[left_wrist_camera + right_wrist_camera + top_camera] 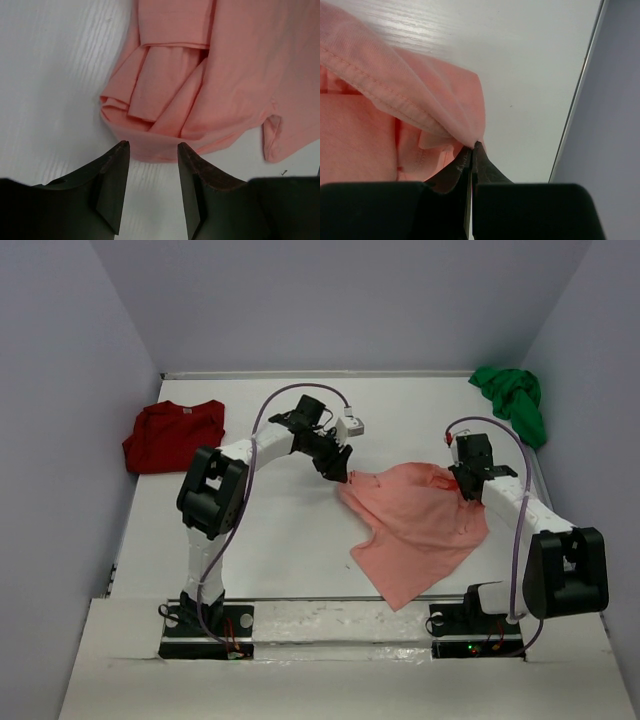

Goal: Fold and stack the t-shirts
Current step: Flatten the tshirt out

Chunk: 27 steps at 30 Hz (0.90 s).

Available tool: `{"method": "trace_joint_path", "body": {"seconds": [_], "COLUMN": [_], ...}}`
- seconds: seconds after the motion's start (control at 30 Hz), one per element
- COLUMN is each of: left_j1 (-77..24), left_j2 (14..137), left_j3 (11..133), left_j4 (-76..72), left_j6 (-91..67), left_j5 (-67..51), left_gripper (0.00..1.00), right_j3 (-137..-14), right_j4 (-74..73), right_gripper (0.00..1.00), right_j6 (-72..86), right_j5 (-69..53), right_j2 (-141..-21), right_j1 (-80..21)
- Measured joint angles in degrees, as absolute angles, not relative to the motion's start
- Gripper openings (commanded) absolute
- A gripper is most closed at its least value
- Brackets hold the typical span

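Observation:
The salmon-pink t-shirt (pixel 420 525) lies rumpled on the white table (pixel 280 540), right of centre. My left gripper (pixel 340 472) hovers at its upper left corner. In the left wrist view the left gripper (pixel 152 145) is open, with bare table between its fingers and the bunched pink sleeve (pixel 150 100) just past the tips. My right gripper (pixel 468 485) is at the shirt's upper right corner. In the right wrist view the right gripper (pixel 474 146) is shut on a pinch of pink cloth (pixel 445 100). The dark red t-shirt (pixel 172 435) lies far left, and the green t-shirt (pixel 512 398) is crumpled at the far right.
Pale walls close in the table on the left, back and right. The right wall (pixel 615 125) stands close beside my right gripper. Both arm bases sit on a strip at the near edge (pixel 330 625).

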<state>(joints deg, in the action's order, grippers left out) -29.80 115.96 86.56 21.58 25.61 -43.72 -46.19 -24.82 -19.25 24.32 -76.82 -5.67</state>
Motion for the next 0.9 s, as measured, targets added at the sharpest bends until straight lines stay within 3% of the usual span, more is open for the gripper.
{"method": "trace_joint_path", "body": {"seconds": [0.33, 0.9], "left_j1": [-35.7, -37.2], "left_j2": [121.4, 122.1], "left_j3": [91.7, 93.7], "left_j4": [25.1, 25.1], "left_j6": [26.2, 25.8], "left_j5": [-40.4, -28.2], "left_gripper": [0.53, 0.58], "right_j3": [-46.1, -46.1], "right_j4": [-24.7, -24.4], "right_gripper": [0.0, 0.0], "right_j6": [-19.2, -19.3], "right_j5": [24.0, 22.9], "right_j2": [-77.6, -79.6], "right_j1": [-5.7, -5.7]}}
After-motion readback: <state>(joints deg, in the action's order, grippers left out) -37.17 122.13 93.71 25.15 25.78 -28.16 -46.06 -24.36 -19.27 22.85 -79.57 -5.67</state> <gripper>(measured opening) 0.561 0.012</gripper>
